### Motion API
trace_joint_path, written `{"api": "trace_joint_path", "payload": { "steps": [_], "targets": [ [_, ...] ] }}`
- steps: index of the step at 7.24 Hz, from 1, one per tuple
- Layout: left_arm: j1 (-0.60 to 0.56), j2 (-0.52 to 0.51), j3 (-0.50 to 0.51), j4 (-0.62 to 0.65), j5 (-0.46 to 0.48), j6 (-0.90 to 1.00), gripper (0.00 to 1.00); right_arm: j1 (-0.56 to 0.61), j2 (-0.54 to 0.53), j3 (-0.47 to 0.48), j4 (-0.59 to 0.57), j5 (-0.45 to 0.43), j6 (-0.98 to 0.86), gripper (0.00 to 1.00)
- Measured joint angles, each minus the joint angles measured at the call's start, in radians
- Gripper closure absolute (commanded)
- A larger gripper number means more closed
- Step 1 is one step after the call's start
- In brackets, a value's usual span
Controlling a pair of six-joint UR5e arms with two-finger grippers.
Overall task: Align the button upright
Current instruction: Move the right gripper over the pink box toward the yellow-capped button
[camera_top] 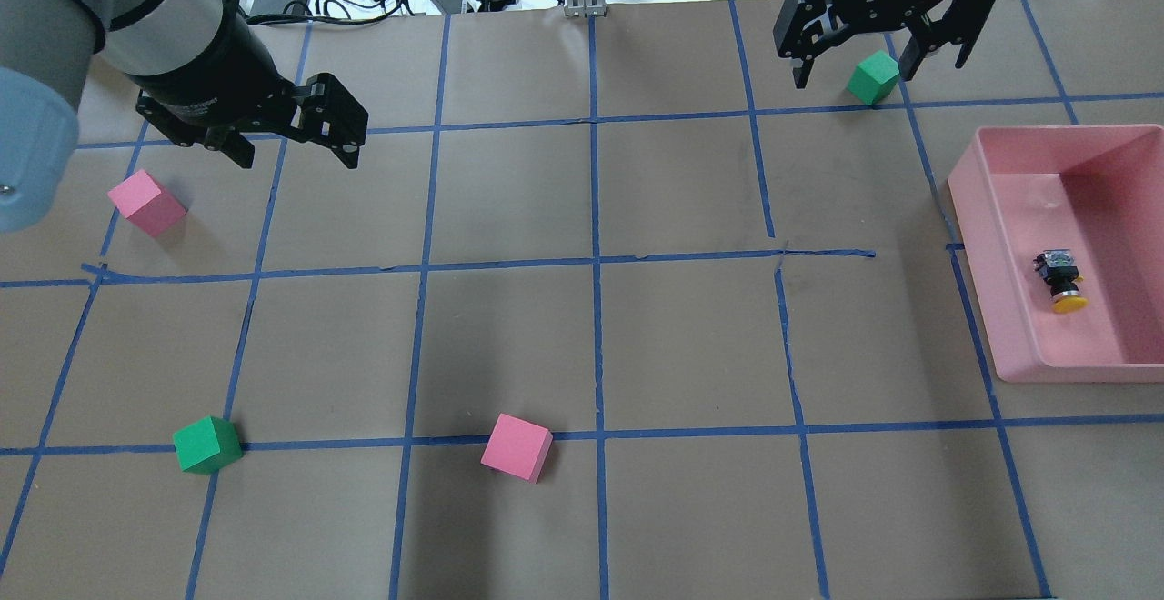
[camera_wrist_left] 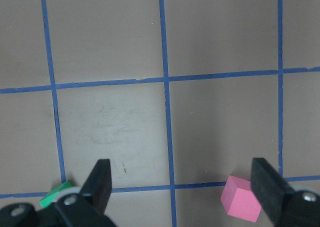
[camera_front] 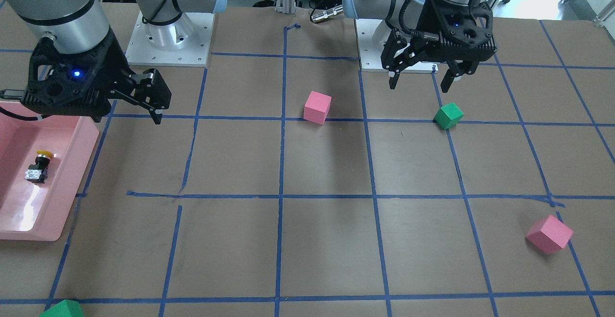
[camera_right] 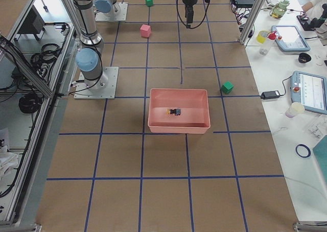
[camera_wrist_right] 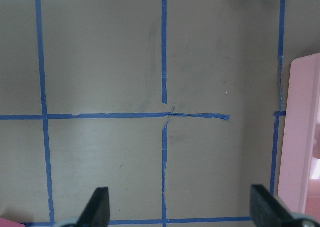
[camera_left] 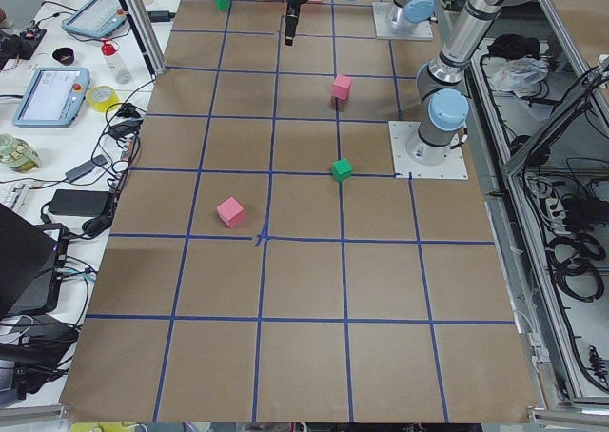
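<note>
**Figure: button in tray, both claws idle.** A green cube [camera_front: 62,309] at the bottom left edge of the front-facing view lies nearest you. Above it, at the left edge, the pink tray [camera_front: 72,182] holds the button [camera_front: 38,167]. The button lies on its side on the tray floor, with its yellow cap toward the top of the frame and its silvery base toward the bottom.

The right claw [camera_wrist_right: 182,207] hangs over the bare desk [camera_wrist_right: 100,62] beside the tray, fingers spread wide and empty. The left claw [camera_wrist_left: 182,187], likewise wide and empty, hangs well apart at the upper right of that view.

Judge the button small, light and rigid. Its round cap would likely roll or slip, and the glossy tray floor may let it skid. You should take hold across the black body, between cap and base.
</note>
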Motion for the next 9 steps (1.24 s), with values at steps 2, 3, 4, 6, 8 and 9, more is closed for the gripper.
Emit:
{"api": "trace_joint_path", "payload": {
  "steps": [2,3,4,6,8,9],
  "targets": [
    [0.000,0.000,0.000,0.000,0.000,0.000,0.00,-0.001,-0.001,0.000,0.001,0.001,0.001,0.00],
    [0.000,0.000,0.000,0.000,0.000,0.000,0.00,-0.002,-0.001,0.000,0.001,0.002,0.001,0.00],
    [0.000,0.000,0.000,0.000,0.000,0.000,0.00,-0.008,0.000,0.000,-0.011,0.005,-0.001,0.00],
    [0.000,0.000,0.000,0.000,0.000,0.000,0.00,-0.052,0.001,0.000,-0.045,0.016,-0.010,0.00],
    [0.000,0.000,0.000,0.000,0.000,0.000,0.00,-0.102,0.010,0.003,-0.061,0.014,-0.069,0.00],
    [0.000,0.000,0.000,0.000,0.000,0.000,0.00,-0.139,0.023,0.005,-0.070,0.008,-0.126,0.00]
  ]
}}
